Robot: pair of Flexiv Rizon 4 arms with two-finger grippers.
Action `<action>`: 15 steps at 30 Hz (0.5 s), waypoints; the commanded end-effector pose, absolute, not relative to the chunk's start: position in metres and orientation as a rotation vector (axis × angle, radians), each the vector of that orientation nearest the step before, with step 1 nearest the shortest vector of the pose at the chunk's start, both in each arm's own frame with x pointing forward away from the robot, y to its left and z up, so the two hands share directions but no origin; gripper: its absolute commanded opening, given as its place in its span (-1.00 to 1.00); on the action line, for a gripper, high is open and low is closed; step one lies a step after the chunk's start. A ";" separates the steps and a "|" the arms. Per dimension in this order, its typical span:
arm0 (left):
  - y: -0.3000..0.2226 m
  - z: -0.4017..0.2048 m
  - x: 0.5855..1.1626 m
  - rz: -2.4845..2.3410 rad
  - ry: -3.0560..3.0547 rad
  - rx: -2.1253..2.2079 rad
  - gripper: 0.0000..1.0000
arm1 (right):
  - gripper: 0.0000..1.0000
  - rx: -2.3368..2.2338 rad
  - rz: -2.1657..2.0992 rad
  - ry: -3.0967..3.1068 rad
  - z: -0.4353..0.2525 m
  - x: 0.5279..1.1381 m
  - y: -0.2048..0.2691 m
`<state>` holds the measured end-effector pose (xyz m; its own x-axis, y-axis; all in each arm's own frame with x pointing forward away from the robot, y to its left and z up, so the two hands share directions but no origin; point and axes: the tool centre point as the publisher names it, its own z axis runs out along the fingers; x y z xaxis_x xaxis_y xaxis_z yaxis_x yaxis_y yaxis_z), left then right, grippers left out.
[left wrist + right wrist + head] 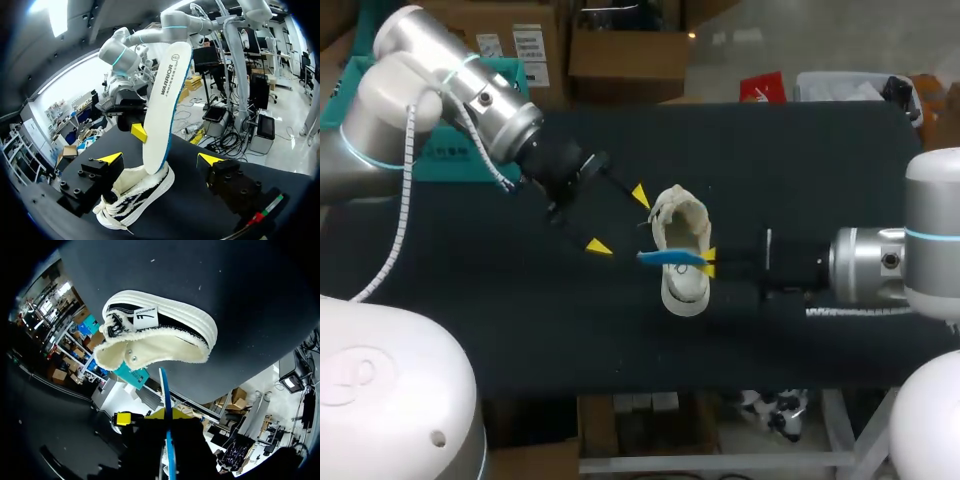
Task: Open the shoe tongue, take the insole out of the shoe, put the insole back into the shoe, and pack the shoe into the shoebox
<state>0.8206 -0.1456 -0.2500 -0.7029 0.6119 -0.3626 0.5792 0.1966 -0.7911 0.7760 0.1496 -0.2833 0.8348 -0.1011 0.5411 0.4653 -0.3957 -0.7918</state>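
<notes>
A cream shoe with black side stripes stands on its sole on the black table. My right gripper is shut on a white insole with a blue edge, held on edge over the shoe's opening. In the left wrist view the insole stands upright, its lower end at the collar of the shoe. My left gripper hangs open just left of the shoe, its fingers spread apart, not touching it. In the right wrist view the insole runs edge-on from my right gripper toward the shoe.
A teal crate sits at the back left, behind my left arm. Bare table stretches in front of the shoe and to the back right.
</notes>
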 end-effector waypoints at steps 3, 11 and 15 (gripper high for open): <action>-0.154 -0.262 0.814 1.867 -2.565 -1.044 1.00 | -1.00 -1.923 -0.655 -0.215 -0.283 0.783 0.160; -0.165 -0.272 0.813 1.860 -2.540 -1.032 0.15 | -1.00 -1.930 -0.734 -0.175 -0.287 0.782 0.162; -0.172 -0.275 0.812 1.850 -2.534 -1.037 -0.08 | -1.00 -1.929 -0.762 -0.159 -0.289 0.781 0.163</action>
<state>0.8138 -0.1663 -0.2700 -0.7743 0.4490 -0.4458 0.5682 0.1834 -0.8022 0.7845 0.1611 -0.2856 0.8074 -0.1849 0.5602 0.4242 -0.4779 -0.7692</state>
